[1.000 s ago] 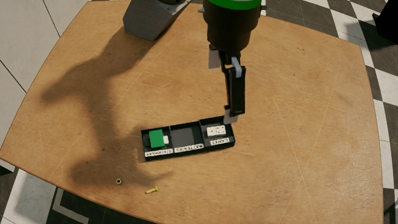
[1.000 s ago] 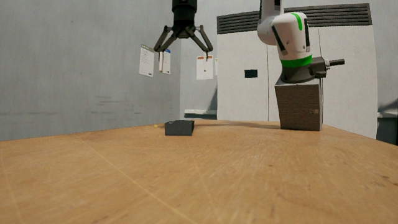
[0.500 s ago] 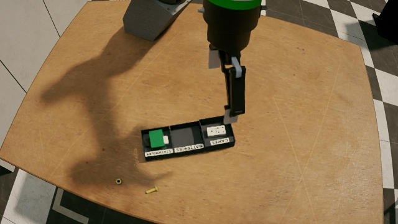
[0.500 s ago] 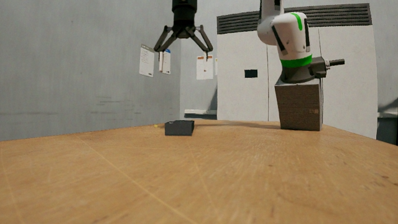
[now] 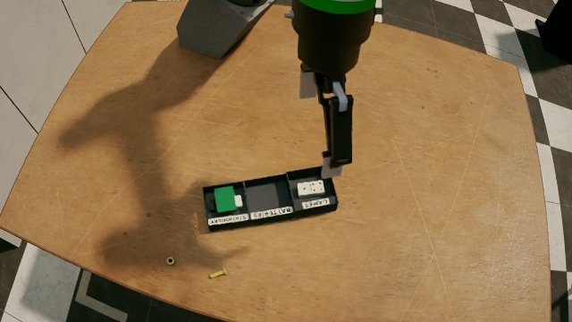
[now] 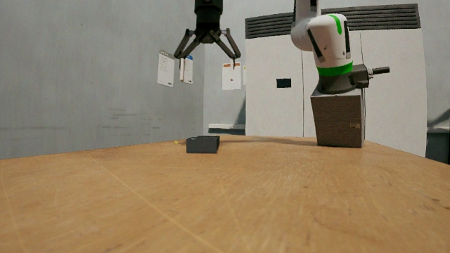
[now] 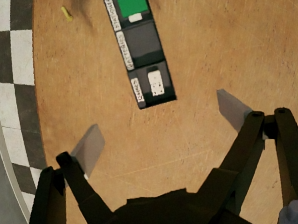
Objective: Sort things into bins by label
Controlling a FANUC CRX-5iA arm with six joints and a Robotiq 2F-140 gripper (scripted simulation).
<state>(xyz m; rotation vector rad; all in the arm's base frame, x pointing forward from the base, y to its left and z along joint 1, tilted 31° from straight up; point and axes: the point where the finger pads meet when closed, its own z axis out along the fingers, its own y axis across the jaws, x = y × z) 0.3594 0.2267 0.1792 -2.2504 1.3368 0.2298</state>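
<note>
Sorting is looking finished: domino (image 5: 310, 188) (image 7: 156, 82) and green block (image 5: 225, 199) (image 7: 132, 7) are lying binned, nut (image 5: 170, 260) and bolt (image 5: 218, 273) (image 7: 66, 13) resting near the table's (image 5: 424, 179) (image 6: 281, 193) (image 7: 195, 125) edge, jaws (image 5: 319, 126) (image 6: 207, 68) standing wide.

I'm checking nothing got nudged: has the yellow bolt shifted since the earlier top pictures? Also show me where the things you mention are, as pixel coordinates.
No. In the top view, the yellow bolt (image 5: 218, 273) (image 7: 66, 13) keeps its place below the three-compartment bin (image 5: 228, 225) (image 7: 168, 100).
</note>
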